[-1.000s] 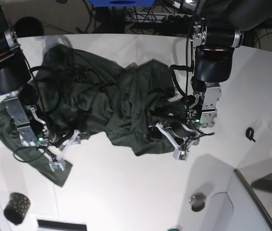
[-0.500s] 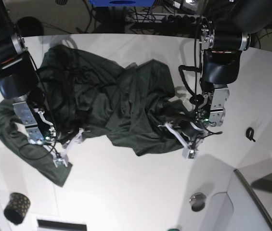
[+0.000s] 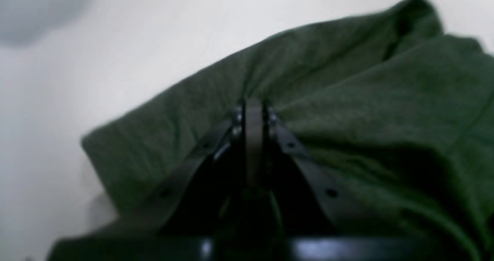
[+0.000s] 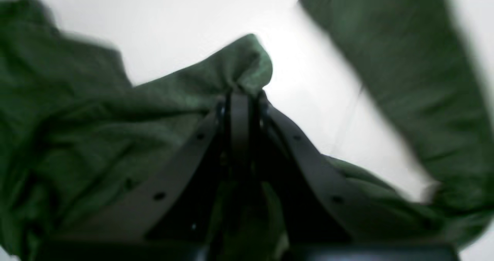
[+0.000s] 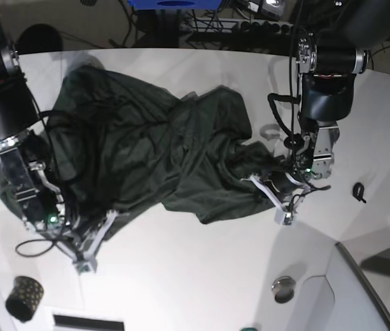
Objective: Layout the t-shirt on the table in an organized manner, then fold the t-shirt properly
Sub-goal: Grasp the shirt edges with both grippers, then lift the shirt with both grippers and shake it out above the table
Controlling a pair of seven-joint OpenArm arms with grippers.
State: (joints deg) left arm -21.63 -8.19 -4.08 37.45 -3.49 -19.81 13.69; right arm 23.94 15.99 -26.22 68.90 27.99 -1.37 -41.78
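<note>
No text, label, brand, number or sign can be read in any view. The plain dark green soft-fabric t-shirt (image 5: 160,152) bears no print, the smooth white table (image 5: 201,276) carries no marking, and the wrist views are too blurred for lettering.

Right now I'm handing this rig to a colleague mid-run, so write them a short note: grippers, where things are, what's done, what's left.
Left gripper: jaws shut on a pinch of the t-shirt at its edge, base view's right.
Right gripper: jaws shut on another fold of the shirt, base view's left.
Shirt: a crumpled, twisted heap across the middle of the table, slung between the two grips.
Done: both grasps taken.
Left: spread the shirt flat and straight, then fold it. No fold made yet.
</note>
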